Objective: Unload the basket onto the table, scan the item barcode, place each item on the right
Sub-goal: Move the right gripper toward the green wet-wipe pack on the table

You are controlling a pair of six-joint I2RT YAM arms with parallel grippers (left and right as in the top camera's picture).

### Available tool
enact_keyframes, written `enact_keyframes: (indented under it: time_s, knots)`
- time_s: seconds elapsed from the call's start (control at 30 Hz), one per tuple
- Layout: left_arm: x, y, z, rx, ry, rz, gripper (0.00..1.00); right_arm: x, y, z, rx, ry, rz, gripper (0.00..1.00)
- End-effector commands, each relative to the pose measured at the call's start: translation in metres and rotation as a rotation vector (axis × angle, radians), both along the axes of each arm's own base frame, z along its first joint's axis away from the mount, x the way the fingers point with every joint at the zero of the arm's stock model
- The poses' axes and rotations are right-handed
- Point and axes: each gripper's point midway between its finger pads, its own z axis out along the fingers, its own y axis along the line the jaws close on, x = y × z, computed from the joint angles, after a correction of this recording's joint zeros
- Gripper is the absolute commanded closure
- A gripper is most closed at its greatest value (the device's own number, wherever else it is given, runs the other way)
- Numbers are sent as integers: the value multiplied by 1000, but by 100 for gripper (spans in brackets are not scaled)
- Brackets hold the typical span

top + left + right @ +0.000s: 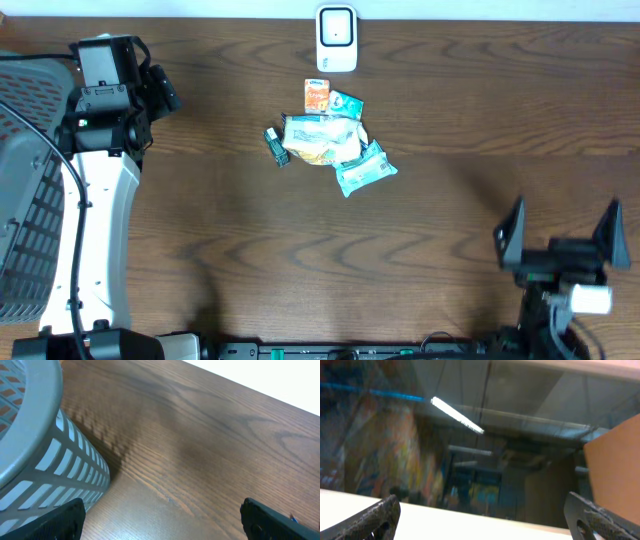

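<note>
A pile of small packaged items [322, 138] lies at the table's middle: an orange packet [317, 95], two teal packets [365, 168], a pale snack bag and a small green item [276, 146]. No barcode can be made out. A white scanner [336, 38] stands at the far edge behind them. My left gripper [165, 88] hovers open at the far left beside the basket, holding nothing; in its wrist view [162, 525] only bare wood lies between the fingers. My right gripper [560, 238] stands open and unladen at the near right; its wrist view [482, 520] shows the room, not the table.
A large grey mesh basket [25, 200] fills the left edge, its wall [65, 460] close to my left finger [60, 522]. The left arm's white link [95, 230] runs down the left side. Brown wood table [300, 260] lies between pile and grippers.
</note>
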Motion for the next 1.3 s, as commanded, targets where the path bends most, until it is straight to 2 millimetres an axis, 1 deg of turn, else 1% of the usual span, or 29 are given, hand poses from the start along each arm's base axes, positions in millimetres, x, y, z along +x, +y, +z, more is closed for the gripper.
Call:
enact_keyframes:
  time_s: [0.0, 0.03, 0.07, 0.13, 0.17, 0.23, 0.3, 0.37, 0.43, 0.47, 0.53, 0.6, 0.67, 0.7, 0.73, 0.77, 0.87, 0.93, 1.03, 1.1, 1.13, 1.17, 1.23, 1.27]
  knots:
    - [1, 4, 1, 17, 5, 4, 2, 25, 12, 34, -57, 32, 64, 1]
    - [1, 4, 1, 17, 5, 4, 2, 36, 19, 40, -86, 52, 97, 1]
    - [1, 4, 1, 17, 5, 4, 2, 49, 33, 45, -147, 76, 161, 1]
    - [1, 4, 1, 17, 5, 4, 2, 68, 62, 47, -286, 116, 303, 1]
    - [1, 4, 1, 17, 5, 4, 2, 76, 68, 48, -321, 124, 333, 1]
    - [1, 4, 1, 17, 5, 4, 2, 97, 70, 49, -329, 148, 361, 1]
    - [1, 4, 1, 17, 5, 4, 2, 113, 76, 47, -307, 175, 438, 1]
    - [1, 4, 1, 17, 5, 4, 2, 129, 79, 44, -250, 211, 505, 1]
    - [1, 4, 1, 17, 5, 4, 2, 148, 87, 37, -184, 274, 586, 1]
    - [1, 4, 1, 17, 5, 4, 2, 159, 94, 31, -151, 320, 629, 1]
    - [1, 4, 1, 17, 5, 4, 2, 185, 111, 13, -98, 445, 704, 1]
    - [1, 4, 1, 17, 5, 4, 2, 210, 129, -16, -51, 627, 754, 1]
    - [1, 4, 1, 17, 5, 4, 2, 233, 143, -55, 10, 863, 777, 1]
    - [1, 4, 1, 17, 5, 4, 2, 241, 146, -76, 39, 982, 764, 1]
    - [1, 4, 1, 17, 5, 4, 2, 246, 147, -92, 57, 1070, 743, 1]
    - [1, 4, 1, 17, 5, 4, 2, 250, 146, -114, 76, 1179, 701, 1]
    - [1, 4, 1, 17, 5, 4, 2, 249, 142, -149, 110, 1339, 641, 1]
    - [1, 4, 1, 17, 5, 4, 2, 243, 145, -161, 116, 1392, 655, 1]
    - [1, 4, 1, 17, 5, 4, 2, 225, 158, -169, 126, 1467, 766, 1]
    - [1, 4, 1, 17, 5, 4, 2, 216, 166, -168, 131, 1487, 837, 1]
    - [1, 4, 1, 17, 5, 4, 2, 216, 167, -167, 127, 1480, 841, 1]
    - [1, 4, 1, 17, 5, 4, 2, 219, 166, -166, 125, 1471, 822, 2]
    - [1, 4, 1, 17, 5, 4, 2, 228, 160, -171, 158, 1475, 736, 16]
    - [1, 4, 1, 17, 5, 4, 2, 237, 149, -183, 276, 1517, 614, 20]
